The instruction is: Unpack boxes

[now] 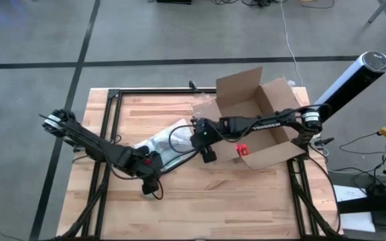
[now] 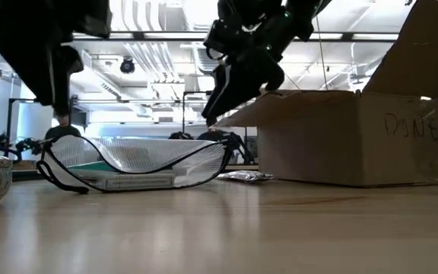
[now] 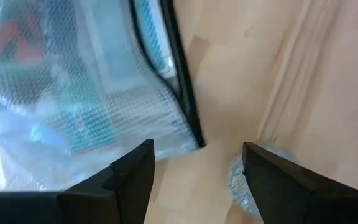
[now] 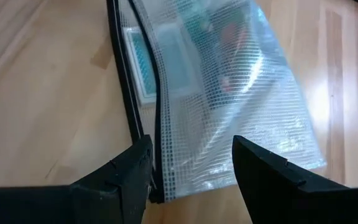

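On worktop, pouch (image 1: 163, 146) sits between both released claws: right claw (image 1: 206, 148) at its 3 o'clock, left claw (image 1: 150, 175) at 6; box (image 1: 263, 120) further right.

Both arms are built of dark, near-black link segments joined by rounded joint housings. The right arm has a large black cylinder with a pale-rimmed end by its base; its forearm link carries white lettering, too small to read. Black cables run in loops beside the wrists. The left hand (image 3: 197, 180) and the right hand (image 4: 191, 177) each end in two flat, matte-black fingers with angular, wedge-shaped tips.
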